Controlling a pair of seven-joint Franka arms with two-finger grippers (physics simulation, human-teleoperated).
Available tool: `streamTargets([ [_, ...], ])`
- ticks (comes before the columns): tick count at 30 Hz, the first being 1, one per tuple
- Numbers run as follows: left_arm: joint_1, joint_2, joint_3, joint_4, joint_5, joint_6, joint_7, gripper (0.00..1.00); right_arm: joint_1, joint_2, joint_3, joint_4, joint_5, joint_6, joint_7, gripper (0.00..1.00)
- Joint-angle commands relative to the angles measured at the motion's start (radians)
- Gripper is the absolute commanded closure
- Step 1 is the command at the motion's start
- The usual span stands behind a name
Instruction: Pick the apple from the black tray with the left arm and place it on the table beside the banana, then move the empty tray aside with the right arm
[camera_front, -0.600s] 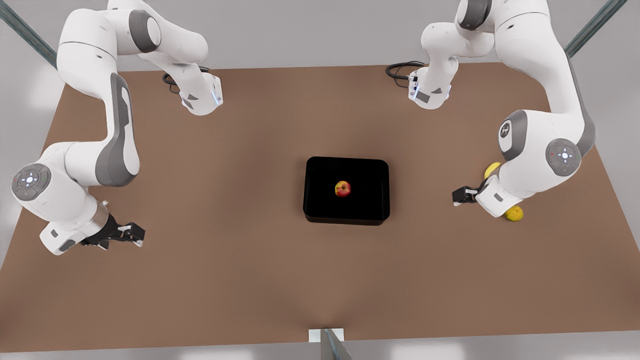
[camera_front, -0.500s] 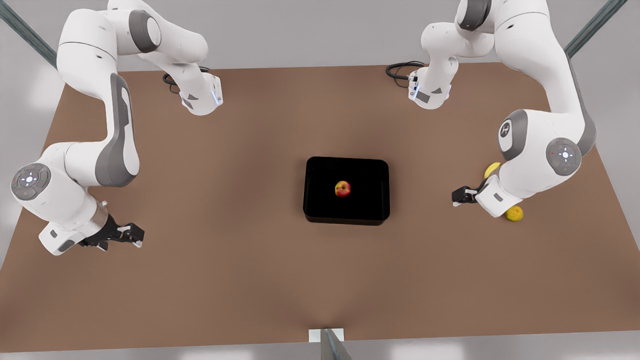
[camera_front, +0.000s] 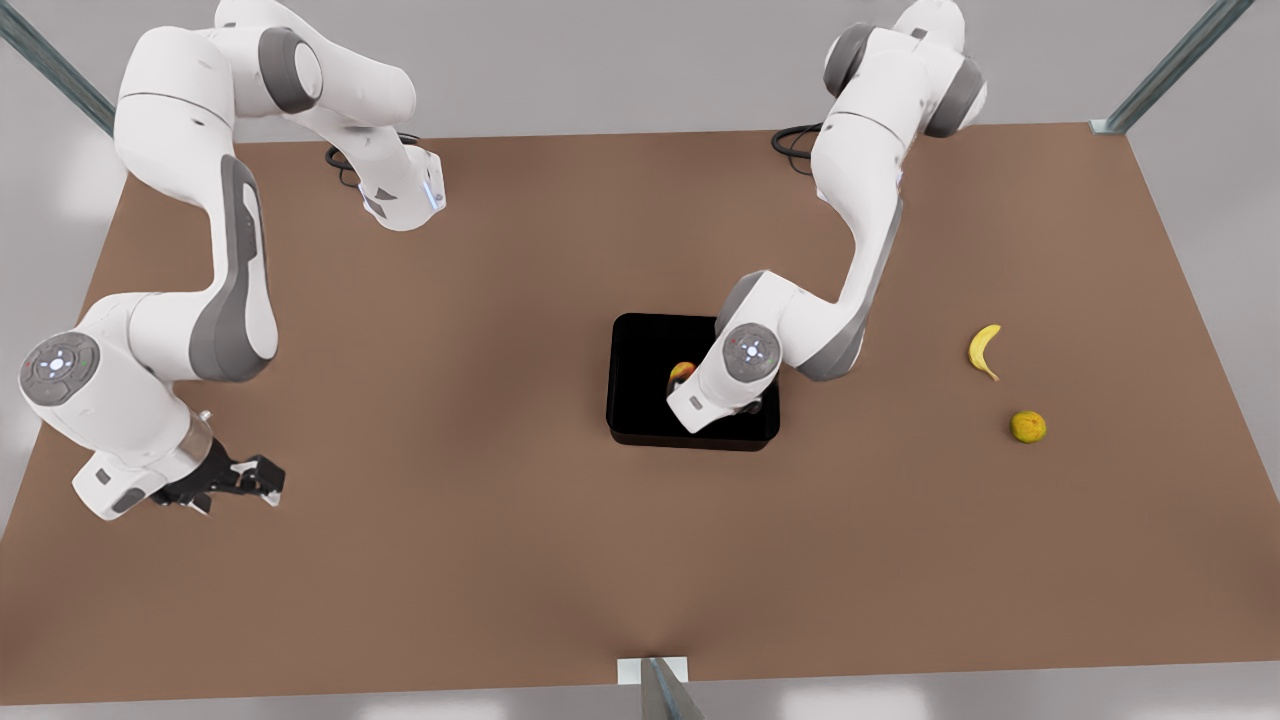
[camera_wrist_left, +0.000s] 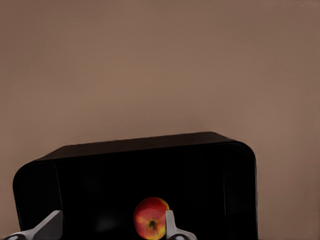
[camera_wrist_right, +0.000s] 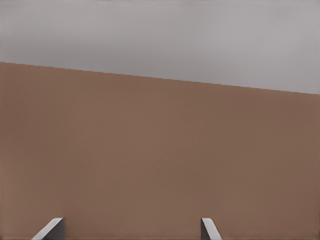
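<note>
table (camera_front: 500, 560): matte brown, broad bare stretches toward the front view's left and along the near edge; far edge carries the two arm bases and looped black cables (camera_front: 800, 140).
right arm (camera_front: 230, 290): over the front view's left side, waiting, well apart from the tray.
left arm (camera_front: 860, 240): reaching from the far edge down over the tray, forearm crossing the tray's far corner at the front view's right, wrist housing covering part of the tray floor.
black tray (camera_front: 640, 425): near the table's middle, flat, open brown surface on all four sides; rim toward the front view's left and near rim unobstructed.
right gripper (camera_front: 262, 480): high over bare table at the front view's left; right wrist view shows two fingertips (camera_wrist_right: 50, 229) set wide apart, nothing between them.
left gripper (camera_wrist_left: 109, 227): inside the tray, beside the apple; fingertips (camera_wrist_left: 172, 227) spread wide, one tip just beside the apple, contact impossible to judge; apple not yet between them.
banana (camera_front: 984, 350): flat on the table at the front view's right, well apart from the tray, bare table around it.
yellow fruit (camera_front: 1028, 427): round, bumpy, near the banana on its near side, not touching.
apple (camera_wrist_left: 151, 224): on the tray floor, about mid-tray, partly hidden by the wrist in the front view.
</note>
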Motion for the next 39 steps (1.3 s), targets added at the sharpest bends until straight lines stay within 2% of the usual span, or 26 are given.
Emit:
streamTargets([
  [1,-0.020,0.023,0.000,-0.003,0.003,0.152,-0.498,0.00,0.002,-0.001,0.000,0.000,0.001,-0.016,-0.015,0.00],
  [3,-0.055,0.036,0.000,-0.030,0.078,0.187,-0.490,0.00,0.002,0.000,0.000,-0.002,0.001,-0.016,-0.015,0.00],
  [4,-0.066,0.023,0.000,-0.122,0.109,0.282,-0.487,0.00,0.002,0.000,0.002,-0.002,0.002,-0.016,-0.015,0.00],
  [7,-0.084,-0.030,0.000,-0.221,0.172,0.304,-0.449,0.00,0.003,0.002,0.002,-0.005,0.001,-0.016,-0.015,0.00],
  [8,-0.082,-0.081,0.002,-0.323,0.172,0.385,-0.438,0.00,0.003,0.002,0.000,-0.005,0.001,-0.015,-0.017,0.00],
  [9,-0.082,-0.092,0.002,-0.348,0.170,0.410,-0.443,0.00,0.003,0.002,0.002,-0.005,0.001,-0.015,-0.017,0.00],
  [15,-0.127,-0.083,-0.003,-0.351,0.158,0.454,-0.496,0.00,0.003,0.002,0.002,-0.005,0.001,-0.015,-0.017,0.00],
  [21,-0.139,-0.152,0.002,-0.537,0.236,0.571,-0.486,0.00,0.003,0.002,0.002,-0.006,0.001,-0.015,-0.017,0.00],
  [29,-0.144,-0.132,-0.003,-0.550,0.227,0.606,-0.509,0.00,0.005,0.002,0.002,-0.006,-0.001,-0.015,-0.017,0.00],
  [31,-0.165,-0.135,-0.003,-0.627,0.231,0.716,-0.524,0.00,0.005,0.002,0.002,-0.006,-0.001,-0.015,-0.017,0.00],
  [39,-0.185,-0.095,-0.002,-0.635,0.238,0.781,-0.568,0.00,0.003,0.002,0.002,-0.006,-0.001,-0.015,-0.017,0.00],
])
